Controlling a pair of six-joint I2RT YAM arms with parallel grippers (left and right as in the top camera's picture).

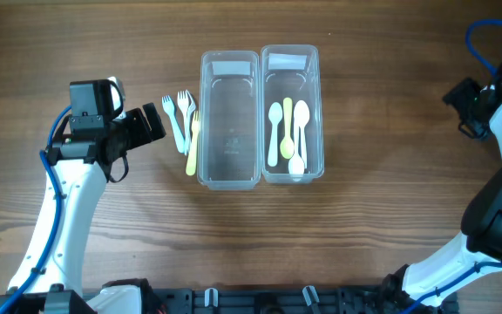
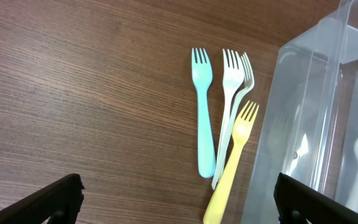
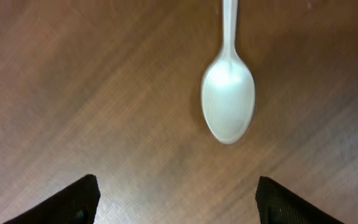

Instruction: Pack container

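Observation:
Two clear plastic containers stand side by side mid-table. The left container (image 1: 230,166) (image 2: 309,93) is empty. The right container (image 1: 293,54) holds several pale spoons (image 1: 288,131). A blue fork (image 2: 202,118), white forks (image 2: 231,93) and a yellow fork (image 2: 236,162) lie together on the wood just left of the empty container; in the overhead view this cluster of forks (image 1: 182,122) sits beside it. My left gripper (image 1: 152,124) (image 2: 179,199) is open above the table, left of the forks. My right gripper (image 1: 462,100) (image 3: 176,202) is open over bare wood, with a white spoon (image 3: 229,99) lying ahead of its fingers.
The wooden table (image 1: 364,227) spreads around the containers. The left arm (image 1: 59,209) rises from the front left. The right arm (image 1: 495,218) comes up at the front right and reaches along the right edge.

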